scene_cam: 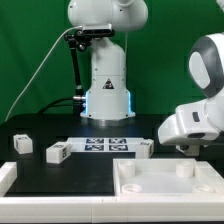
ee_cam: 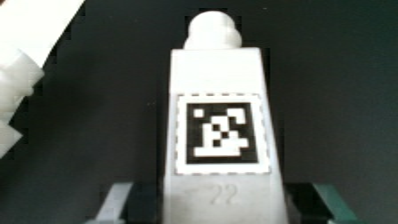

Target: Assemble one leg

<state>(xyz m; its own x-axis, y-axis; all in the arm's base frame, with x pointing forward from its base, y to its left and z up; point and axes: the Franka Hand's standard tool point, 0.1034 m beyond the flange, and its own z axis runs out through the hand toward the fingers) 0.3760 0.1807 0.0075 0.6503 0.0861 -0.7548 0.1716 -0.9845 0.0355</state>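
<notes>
End effector [ee_cam: 224, 198] closed on the leg [ee_cam: 221, 90], gripping it from either side. Uneven opening could skew it on the surface [ee_cam: 98, 60].

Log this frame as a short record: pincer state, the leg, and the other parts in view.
leg: white block, square tag on its face, rounded peg at the far end
pincer: closed on the leg, a finger at each side
tabletop: large white piece with round sockets, front of the exterior view
marker board: flat, centre of the exterior view
small white parts: two to the exterior view's left of the marker board, one to its right
</notes>
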